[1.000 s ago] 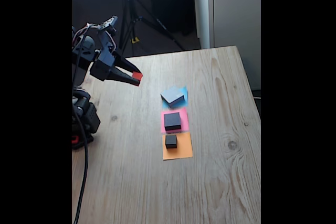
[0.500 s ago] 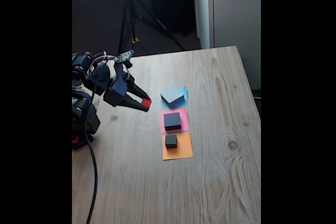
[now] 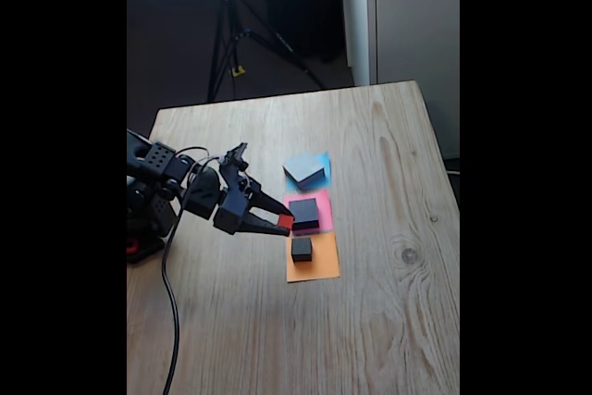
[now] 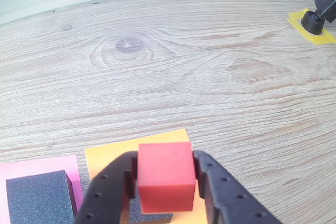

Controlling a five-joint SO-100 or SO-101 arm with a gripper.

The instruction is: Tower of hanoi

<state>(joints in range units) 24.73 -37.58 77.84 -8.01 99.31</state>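
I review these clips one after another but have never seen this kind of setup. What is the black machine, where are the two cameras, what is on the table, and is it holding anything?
The black machine is a small robot arm on a wooden table. The fixed view looks down at the table from outside; the wrist view rides on the arm, looking past its gripper. The jaws are shut on a red cube, held above the table. On the table lie three paper squares in a row, each with one block: a flat grey block on the blue paper, a black block on the pink paper, and a small dark grey block on the orange paper.
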